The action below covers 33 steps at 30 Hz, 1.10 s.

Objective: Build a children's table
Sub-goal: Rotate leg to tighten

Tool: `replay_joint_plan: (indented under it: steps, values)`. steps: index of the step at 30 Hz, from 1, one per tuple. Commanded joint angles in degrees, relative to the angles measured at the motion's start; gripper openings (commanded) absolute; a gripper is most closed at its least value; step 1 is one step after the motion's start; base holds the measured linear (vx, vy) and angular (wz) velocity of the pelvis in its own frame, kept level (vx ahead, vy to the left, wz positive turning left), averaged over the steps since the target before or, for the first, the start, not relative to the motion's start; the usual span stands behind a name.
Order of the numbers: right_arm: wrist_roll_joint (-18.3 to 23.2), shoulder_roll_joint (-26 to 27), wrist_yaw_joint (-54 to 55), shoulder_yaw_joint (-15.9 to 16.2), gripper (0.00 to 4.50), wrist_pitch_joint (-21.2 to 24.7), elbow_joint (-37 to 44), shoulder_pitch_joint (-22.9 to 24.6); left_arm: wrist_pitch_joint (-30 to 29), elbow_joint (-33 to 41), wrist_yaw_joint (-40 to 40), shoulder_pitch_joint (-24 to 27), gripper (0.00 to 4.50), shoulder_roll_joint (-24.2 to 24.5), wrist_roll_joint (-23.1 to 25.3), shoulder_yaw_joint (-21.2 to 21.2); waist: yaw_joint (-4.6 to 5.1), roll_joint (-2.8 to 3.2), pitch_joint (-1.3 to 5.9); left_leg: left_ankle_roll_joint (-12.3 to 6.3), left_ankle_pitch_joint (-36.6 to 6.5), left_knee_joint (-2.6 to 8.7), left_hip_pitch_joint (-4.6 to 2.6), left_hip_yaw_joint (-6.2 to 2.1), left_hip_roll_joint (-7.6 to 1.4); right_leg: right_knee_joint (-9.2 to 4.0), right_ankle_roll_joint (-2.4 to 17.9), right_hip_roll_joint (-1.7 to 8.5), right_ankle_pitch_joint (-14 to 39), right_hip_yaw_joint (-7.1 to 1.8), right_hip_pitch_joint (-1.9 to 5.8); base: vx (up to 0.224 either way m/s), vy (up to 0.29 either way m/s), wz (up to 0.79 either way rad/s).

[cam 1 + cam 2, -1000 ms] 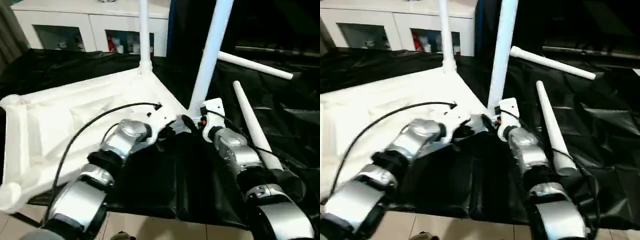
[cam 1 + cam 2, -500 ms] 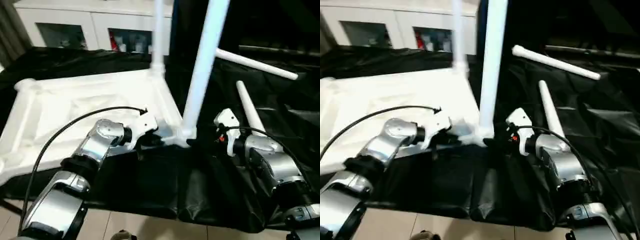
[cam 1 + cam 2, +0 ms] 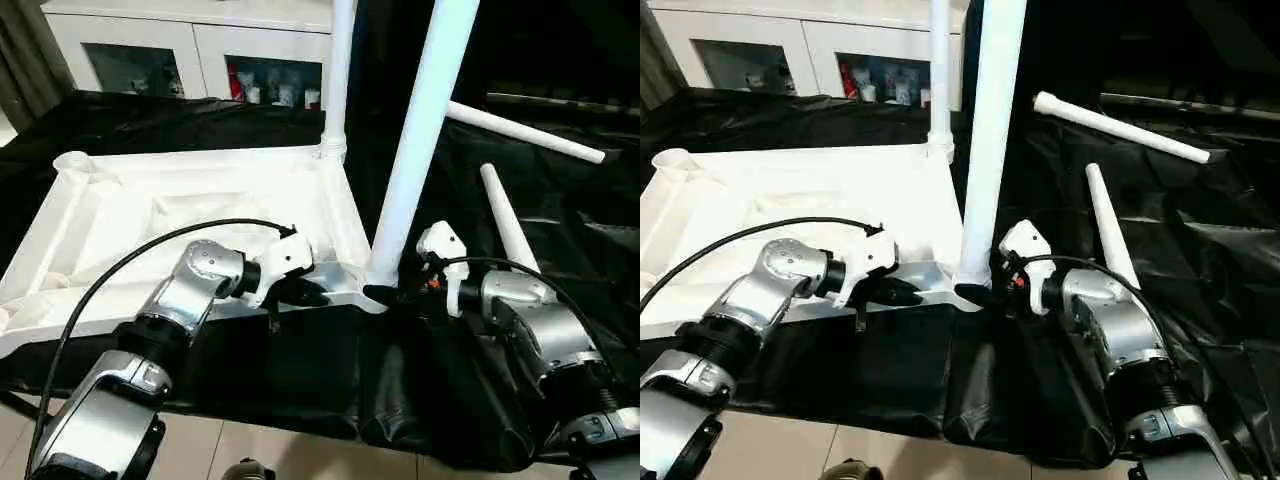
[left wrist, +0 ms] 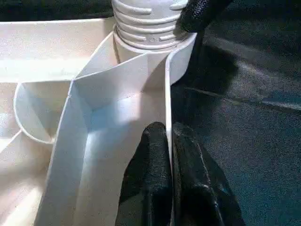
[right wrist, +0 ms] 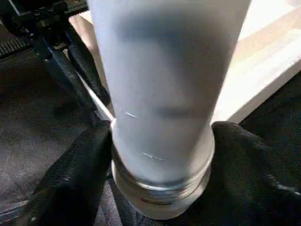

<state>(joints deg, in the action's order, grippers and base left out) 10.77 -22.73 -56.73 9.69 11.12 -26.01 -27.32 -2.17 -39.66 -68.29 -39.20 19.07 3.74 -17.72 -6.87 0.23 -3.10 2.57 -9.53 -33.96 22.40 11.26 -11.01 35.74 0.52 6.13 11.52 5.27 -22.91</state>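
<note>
The white tabletop (image 3: pixel 190 205) lies underside up on a black cloth. One leg (image 3: pixel 338 80) stands upright in its far right corner socket. A second leg (image 3: pixel 425 130) stands in the near right corner socket. My left gripper (image 3: pixel 305 293) is shut on the tabletop's thin front rim wall (image 4: pixel 168 94), just left of that socket. My right gripper (image 3: pixel 385 293) has one black finger (image 5: pixel 80 174) on each side of the near leg's threaded base (image 5: pixel 160 188), touching it. Two loose legs (image 3: pixel 525 130) (image 3: pixel 510 225) lie on the cloth to the right.
A white cabinet with glass doors (image 3: pixel 200 50) stands behind the work. The black cloth (image 3: pixel 300 370) hangs over the front edge above a tiled floor (image 3: pixel 280 450). A black cable (image 3: pixel 130 265) loops over my left forearm.
The head view has shifted. My right gripper stood a little off the near leg half a second ago; now its fingers have drawn in around the base. The left gripper keeps its hold on the rim.
</note>
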Motion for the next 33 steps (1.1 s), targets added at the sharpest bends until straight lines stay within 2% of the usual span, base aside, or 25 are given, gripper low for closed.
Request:
replay_joint_plan:
  steps: [1,11,15,17,18,19,20,22,25,27,32,33]
  values:
    - [-0.41,-0.02,0.27,-0.13,2.97,-0.02,-0.86,-0.81,0.28,2.44,-1.21,0.19,0.00,-0.37,-1.48,0.15,-0.02,-0.58,4.13,-2.87,-10.07,3.77,-1.16,-1.07,-2.60,-3.83,13.67,3.30,4.55,-2.94,2.97,0.000,0.000,0.00]
    - [-0.74,0.36,-0.02,0.03,2.77,-0.33,-0.91,-0.19,-0.31,3.04,-0.87,0.62,0.00,-0.22,-1.28,0.09,0.08,-0.56,4.19,-3.09,-9.43,3.66,-1.18,-1.04,-2.54,-3.78,13.67,3.24,4.23,-2.94,2.99,0.000,0.000,0.00]
    - [-1.81,2.46,5.94,-1.48,2.77,-1.20,-3.64,-0.69,-1.94,0.66,3.86,-0.54,0.00,-1.59,-0.20,0.91,0.30,-0.47,4.05,-2.46,-10.41,3.77,-1.21,-1.09,-2.51,-4.00,13.68,3.34,5.86,-2.97,2.85,0.000,0.000,0.00]
    - [-3.59,4.55,13.69,-2.71,2.76,-1.29,-7.17,-1.66,-3.23,-2.04,8.93,-1.99,0.00,-3.25,0.73,1.71,0.60,-0.51,3.80,-1.24,-12.36,3.99,-1.33,-1.08,-2.42,-4.44,12.97,3.31,9.50,-3.00,2.65,0.000,0.000,0.00]
    - [-4.10,7.91,23.60,-5.08,2.76,0.32,-11.41,-2.87,-4.42,-6.11,16.17,-4.26,0.00,-5.94,1.47,3.01,0.92,-0.54,3.67,-0.07,-13.75,4.12,-1.55,-1.09,-2.24,-4.71,12.47,3.23,12.52,-3.05,2.38,0.000,0.000,0.00]
    - [-4.08,8.43,25.13,-5.50,2.76,0.61,-12.01,-3.08,-4.64,-6.71,17.30,-4.63,0.00,-6.38,1.53,3.23,1.00,-0.52,3.72,0.69,-14.51,4.19,-1.74,-1.22,-2.26,-4.84,12.19,3.37,14.13,-3.04,2.39,0.000,0.000,0.00]
    - [-3.86,10.60,31.19,-7.20,2.76,1.48,-14.59,-4.09,-5.77,-9.24,22.04,-6.21,0.00,-8.29,1.74,4.12,1.06,-0.64,3.74,1.20,-15.19,4.26,-1.69,-1.28,-2.18,-5.10,11.18,3.38,16.03,-2.97,2.57,0.000,0.000,0.00]
    - [-3.14,13.97,40.55,-9.82,2.76,1.89,-19.16,-6.33,-7.44,-12.57,28.71,-8.51,0.00,-11.44,2.16,4.84,1.19,-0.54,3.75,1.60,-15.79,4.30,-1.83,-1.35,-2.23,-5.28,10.70,3.42,16.29,-3.09,2.37,0.000,0.000,0.00]
    - [-2.48,16.30,47.26,-11.64,2.76,1.33,-23.07,-8.58,-8.41,-14.12,32.55,-9.79,0.00,-13.96,2.66,4.68,1.17,-0.47,3.93,1.11,-14.64,4.25,-1.60,-1.32,-2.15,-5.16,10.69,3.37,13.87,-3.09,2.45,0.000,0.000,0.00]
    - [-3.25,17.26,49.96,-11.33,2.76,-0.49,-25.34,-10.32,-8.61,-14.42,33.71,-10.18,0.00,-15.52,3.38,3.82,1.11,-0.44,4.06,0.78,-13.76,4.21,-1.49,-1.32,-2.11,-4.94,10.82,3.28,11.82,-3.02,2.59,0.000,0.000,0.00]
    - [-4.42,17.74,48.22,-11.01,2.76,-3.92,-26.33,-11.99,-6.76,-15.08,32.32,-10.16,0.00,-15.65,4.45,2.85,0.96,-0.43,3.95,-0.41,-13.87,4.22,-1.30,-1.22,-2.03,-5.05,10.60,3.22,10.51,-2.94,2.78,0.000,0.000,0.00]
    - [-4.48,17.80,48.16,-11.14,3.10,-4.47,-26.55,-12.23,-6.50,-15.53,32.29,-10.27,0.00,-15.56,4.49,2.84,0.93,-0.42,3.96,-0.41,-14.12,4.25,-1.33,-1.25,-2.06,-5.07,10.56,3.24,10.84,-2.92,2.76,0.000,0.000,0.00]
